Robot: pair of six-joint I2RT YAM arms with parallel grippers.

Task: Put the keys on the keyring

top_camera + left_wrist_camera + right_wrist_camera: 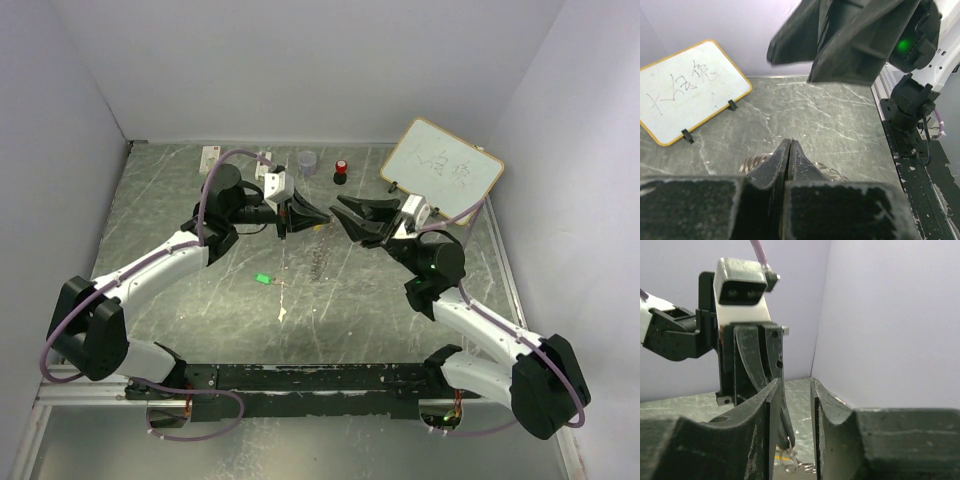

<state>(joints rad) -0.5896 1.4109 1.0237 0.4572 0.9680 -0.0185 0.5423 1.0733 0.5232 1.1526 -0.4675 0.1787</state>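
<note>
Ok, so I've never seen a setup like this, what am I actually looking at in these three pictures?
Two robot arms bolted to a table. One picture looks down from above; the other two come from cameras on each wrist. The left tool is shut, apparently pinching the ridged silver keyring. The right tool, facing it, is slightly open and empty. On the table lie a green key, a grey cup, a red-capped knob and a propped whiteboard.

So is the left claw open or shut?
Shut. In its wrist view, the left gripper has its fingers pressed together with no gap, pinching the keyring, which pokes out on both sides.
</note>
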